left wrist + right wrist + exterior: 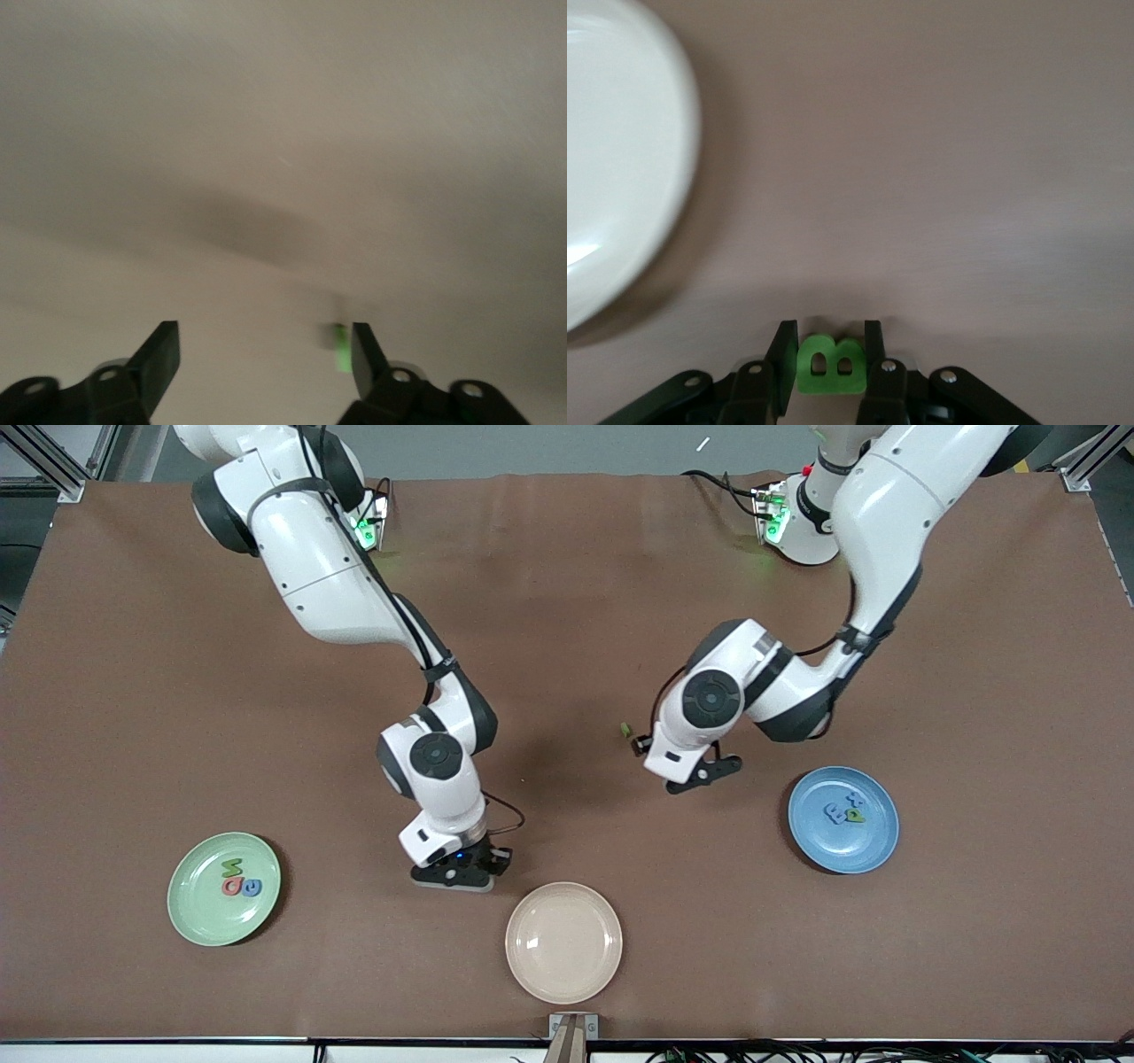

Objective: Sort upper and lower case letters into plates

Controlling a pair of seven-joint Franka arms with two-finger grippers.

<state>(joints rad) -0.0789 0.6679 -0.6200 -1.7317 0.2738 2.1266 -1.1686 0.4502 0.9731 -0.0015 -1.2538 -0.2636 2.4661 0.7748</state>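
Observation:
My right gripper (461, 871) (830, 341) is shut on a green letter B (828, 365), low over the table beside the cream plate; my hand hides the B in the front view. My left gripper (634, 741) (264, 341) is open over the middle of the table. A tiny green letter piece (625, 730) (340, 347) lies on the table below the open fingers. The pale green plate (199, 921) holds a green, a pinkish-red and a blue letter. The blue plate (864, 850) holds two blue letters and a green one.
An empty cream-beige plate (563, 942) (611, 177) lies near the table's front edge, close to my right gripper. The pale green plate is toward the right arm's end of the table and the blue plate toward the left arm's end.

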